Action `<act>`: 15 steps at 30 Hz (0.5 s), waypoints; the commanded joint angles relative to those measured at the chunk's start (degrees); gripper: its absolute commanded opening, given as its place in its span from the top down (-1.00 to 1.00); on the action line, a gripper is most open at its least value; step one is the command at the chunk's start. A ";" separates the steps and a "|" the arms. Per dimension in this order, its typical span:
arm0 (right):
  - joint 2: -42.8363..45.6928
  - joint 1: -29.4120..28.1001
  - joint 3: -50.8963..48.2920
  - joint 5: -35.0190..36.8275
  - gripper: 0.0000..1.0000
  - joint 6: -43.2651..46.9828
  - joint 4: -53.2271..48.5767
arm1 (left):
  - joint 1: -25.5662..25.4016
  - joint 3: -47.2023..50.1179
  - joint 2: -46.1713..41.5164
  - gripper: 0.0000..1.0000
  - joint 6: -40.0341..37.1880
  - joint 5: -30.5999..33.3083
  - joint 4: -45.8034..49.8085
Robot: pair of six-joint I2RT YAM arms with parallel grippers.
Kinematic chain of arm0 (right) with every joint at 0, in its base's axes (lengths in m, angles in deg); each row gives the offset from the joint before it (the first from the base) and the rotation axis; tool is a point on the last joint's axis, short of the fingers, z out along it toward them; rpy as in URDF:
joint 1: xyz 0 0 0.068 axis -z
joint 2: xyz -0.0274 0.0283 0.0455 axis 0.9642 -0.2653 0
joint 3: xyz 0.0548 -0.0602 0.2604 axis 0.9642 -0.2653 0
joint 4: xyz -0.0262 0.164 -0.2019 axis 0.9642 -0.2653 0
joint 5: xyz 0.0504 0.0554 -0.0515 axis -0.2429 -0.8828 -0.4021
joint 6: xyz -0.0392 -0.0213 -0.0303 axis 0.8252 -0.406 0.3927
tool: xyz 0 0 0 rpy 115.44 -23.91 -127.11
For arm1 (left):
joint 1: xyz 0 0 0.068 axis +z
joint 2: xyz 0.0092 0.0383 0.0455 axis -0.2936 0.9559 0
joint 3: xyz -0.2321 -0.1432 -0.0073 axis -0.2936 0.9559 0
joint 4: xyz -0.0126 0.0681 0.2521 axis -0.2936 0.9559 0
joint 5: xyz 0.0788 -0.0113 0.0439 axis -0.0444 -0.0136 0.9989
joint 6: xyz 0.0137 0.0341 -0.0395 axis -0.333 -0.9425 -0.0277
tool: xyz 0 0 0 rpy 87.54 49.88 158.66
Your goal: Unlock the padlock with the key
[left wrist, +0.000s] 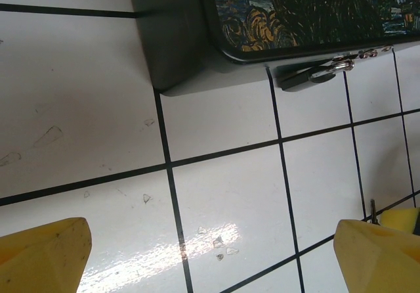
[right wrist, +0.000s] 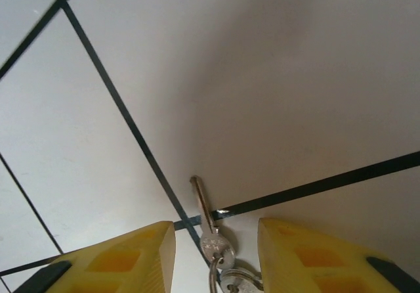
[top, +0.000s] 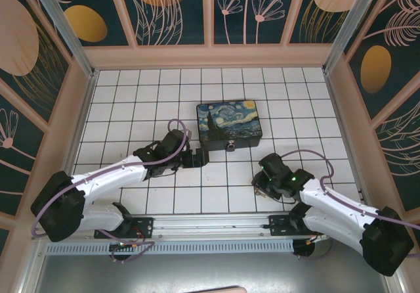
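We see the box shut, the padlock on its front; left fingers spread wide, empty; right fingers apart, straddling the key on the bench.

Lab test cell, not a home: white tiled bench boxed in by printed leaf-pattern wall panels on aluminium framing, my left arm and right arm bolted to a metal rail at the near edge.
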 commanded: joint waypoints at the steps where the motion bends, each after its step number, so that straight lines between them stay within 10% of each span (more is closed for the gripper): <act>1: 0.79 -0.98 -0.93 -0.16 0.23 -1.62 -0.39 | -0.32 -2.12 1.22 -0.90 -1.27 1.30 0.31; 15: 1.65 -2.25 -1.62 -0.77 0.43 -0.28 1.10 | -0.31 -2.94 3.96 -0.90 -2.43 0.87 -0.90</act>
